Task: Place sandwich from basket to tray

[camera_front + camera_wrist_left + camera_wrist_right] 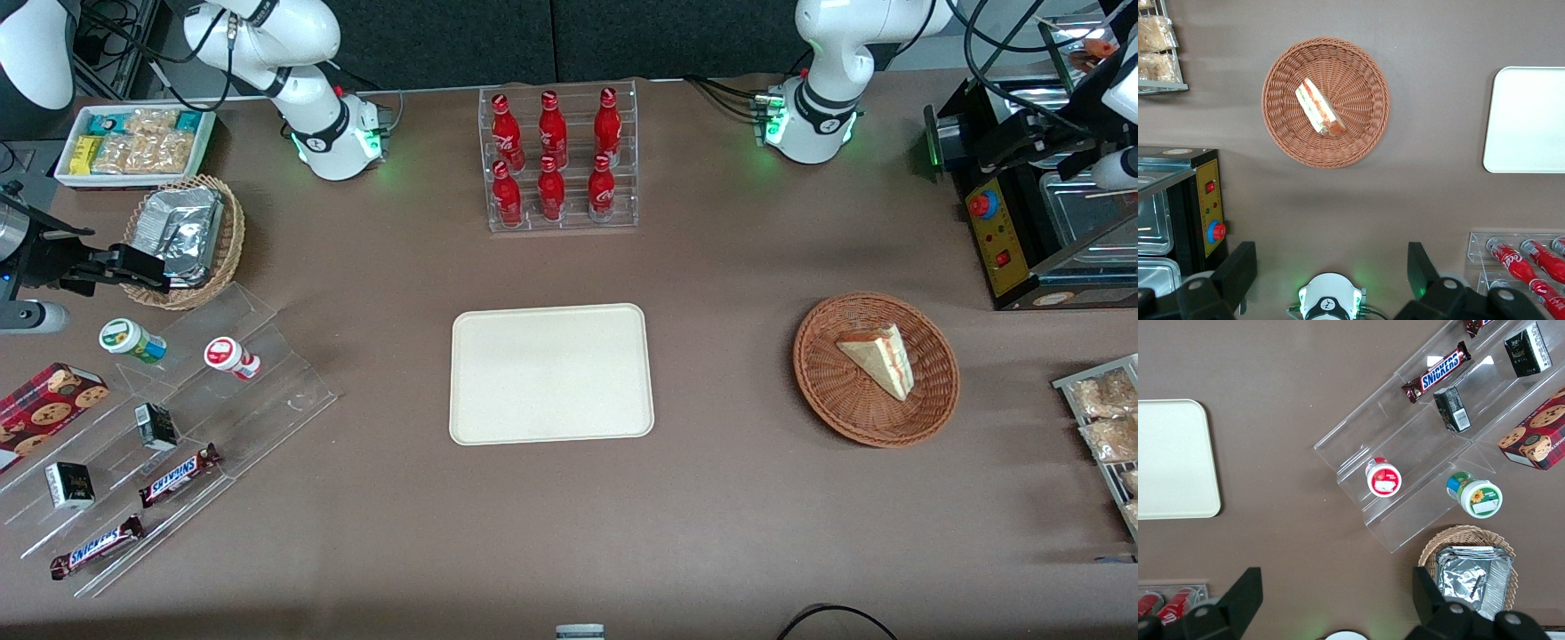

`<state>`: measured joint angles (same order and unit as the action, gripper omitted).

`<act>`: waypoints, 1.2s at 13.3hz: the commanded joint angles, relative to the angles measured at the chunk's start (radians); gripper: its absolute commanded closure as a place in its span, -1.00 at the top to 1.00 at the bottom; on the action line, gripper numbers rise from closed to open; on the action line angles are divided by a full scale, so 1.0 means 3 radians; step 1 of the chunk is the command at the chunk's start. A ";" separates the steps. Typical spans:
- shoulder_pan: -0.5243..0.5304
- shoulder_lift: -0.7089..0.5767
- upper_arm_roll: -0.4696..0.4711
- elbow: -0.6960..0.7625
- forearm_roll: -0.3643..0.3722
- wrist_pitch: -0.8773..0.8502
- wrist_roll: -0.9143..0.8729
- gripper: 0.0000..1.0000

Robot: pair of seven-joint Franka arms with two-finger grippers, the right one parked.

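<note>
Toward the parked arm's end of the bench: white box w/ snack packets, then a tan wicker basket holding foil packets. Nearer the front cam, a clear acrylic stand w/ 2 small lidded cups, 2 dark cartons and 2 Snickers bars. A red cookie box lies beside the stand.

Mid-bench: clear rack w/ 6 red bottles, upright, in 2 rows. Nearer the cam, the cream tray lies flat, nothing on it.

Toward the working arm's end: reddish-brown basket, well apart from the tray. The sandwich is in the basket, approx. centred, lying on its side w/ the red/green filling edge showing. Nothing touches it.

Past that, a black machine w/ yellow panel and red knob. Nearer the cam, a wire rack of bagged snacks at the bench edge.

Claw: released, fingers spread wide, nothing between them. It hangs high above the bench. From its wrist cam the basket and sandwich sit well below, apart from the claw. A tray corner and some bottles also show there.
</note>
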<state>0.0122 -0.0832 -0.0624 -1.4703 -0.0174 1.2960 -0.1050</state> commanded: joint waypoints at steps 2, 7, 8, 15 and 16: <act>-0.0041 0.0042 0.0039 0.0089 0.0012 -0.0076 -0.0049 1.00; 0.0128 0.0272 0.0044 -0.0160 0.0232 0.0046 -0.0614 1.00; 0.0128 0.0252 0.0044 -0.0348 0.0237 0.0203 -0.0788 1.00; 0.0246 -0.0035 0.0044 -0.1918 0.0201 0.1824 -0.2118 1.00; 0.0246 -0.0040 0.0044 -0.2112 0.0206 0.2074 -0.2251 1.00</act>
<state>0.0728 -0.0441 -0.0401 -1.9846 0.0408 1.8124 -0.7064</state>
